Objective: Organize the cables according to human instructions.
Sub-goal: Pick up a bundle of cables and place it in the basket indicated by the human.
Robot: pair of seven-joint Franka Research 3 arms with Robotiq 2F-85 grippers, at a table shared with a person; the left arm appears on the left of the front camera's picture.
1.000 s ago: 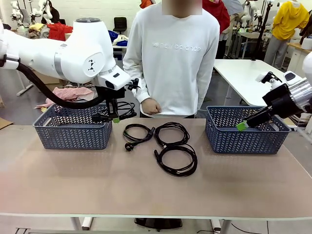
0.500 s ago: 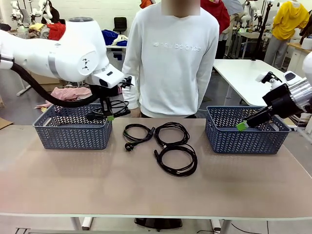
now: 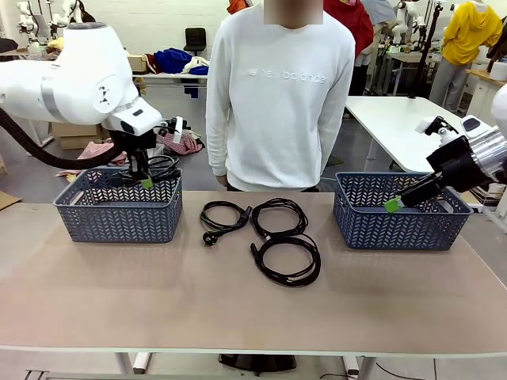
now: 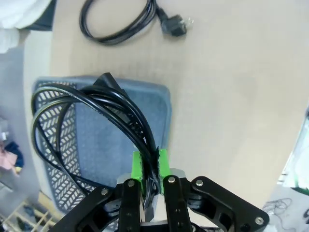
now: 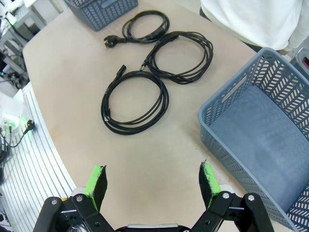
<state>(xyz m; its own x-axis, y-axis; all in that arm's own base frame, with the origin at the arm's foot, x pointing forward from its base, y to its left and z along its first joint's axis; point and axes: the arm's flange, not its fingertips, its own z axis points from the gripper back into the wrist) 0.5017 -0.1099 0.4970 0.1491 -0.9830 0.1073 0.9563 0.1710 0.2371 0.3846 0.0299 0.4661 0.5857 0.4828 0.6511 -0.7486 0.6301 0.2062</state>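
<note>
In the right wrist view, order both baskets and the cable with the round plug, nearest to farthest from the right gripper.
1. Right basket, just beside the right gripper.
2. Plug cable, mid-table, farther out.
3. Left basket, at the far end.

Left basket (image 3: 119, 220), right basket (image 3: 396, 228) on tan table (image 3: 198, 313) — person (image 3: 281, 103) behind.

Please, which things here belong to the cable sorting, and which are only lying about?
Belonging: thin black coiled power cord between the fingers of the left gripper, above the left blue plastic lattice basket; three more black coiled cords on the beige table; the right blue basket.
Lying about: white table behind the person; heaps of coloured clothes in the background.
</note>
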